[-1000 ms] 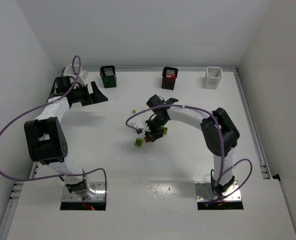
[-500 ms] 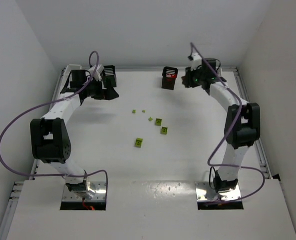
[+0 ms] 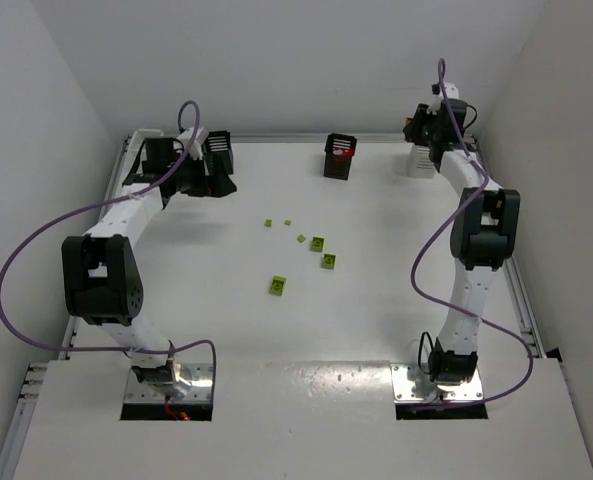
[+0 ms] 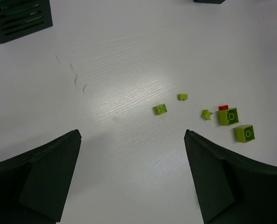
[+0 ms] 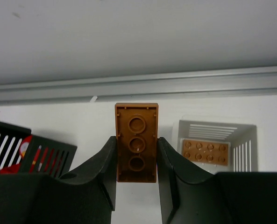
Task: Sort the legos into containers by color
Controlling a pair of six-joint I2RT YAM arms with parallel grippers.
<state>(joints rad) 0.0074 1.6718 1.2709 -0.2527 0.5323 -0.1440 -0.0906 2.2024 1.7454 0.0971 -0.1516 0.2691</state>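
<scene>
My right gripper [image 5: 137, 140] is shut on an orange-brown brick [image 5: 137, 122], held underside up at the back right [image 3: 423, 127], just left of the white bin [image 5: 243, 140]. That bin holds another orange-brown brick [image 5: 205, 152]. A black bin [image 3: 340, 155] with red pieces stands to its left. My left gripper [image 4: 132, 135] is open and empty at the back left [image 3: 214, 183], beside a black bin [image 4: 19, 18] with green pieces. Several yellow-green legos [image 3: 317, 243] lie mid-table, also in the left wrist view [image 4: 228, 116], with a small red piece [image 4: 223, 107]. The fourth bin is hidden.
A metal rail [image 5: 175, 84] runs along the back wall behind the bins. White walls close the table on the left, back and right. One yellow-green lego [image 3: 278, 285] lies apart, nearer the front. Purple cables loop from both arms.
The right arm swung from the middle of the table to the back right corner by the white bin, brick in its jaws. The left gripper shifted right toward the black bin, then stayed still.
</scene>
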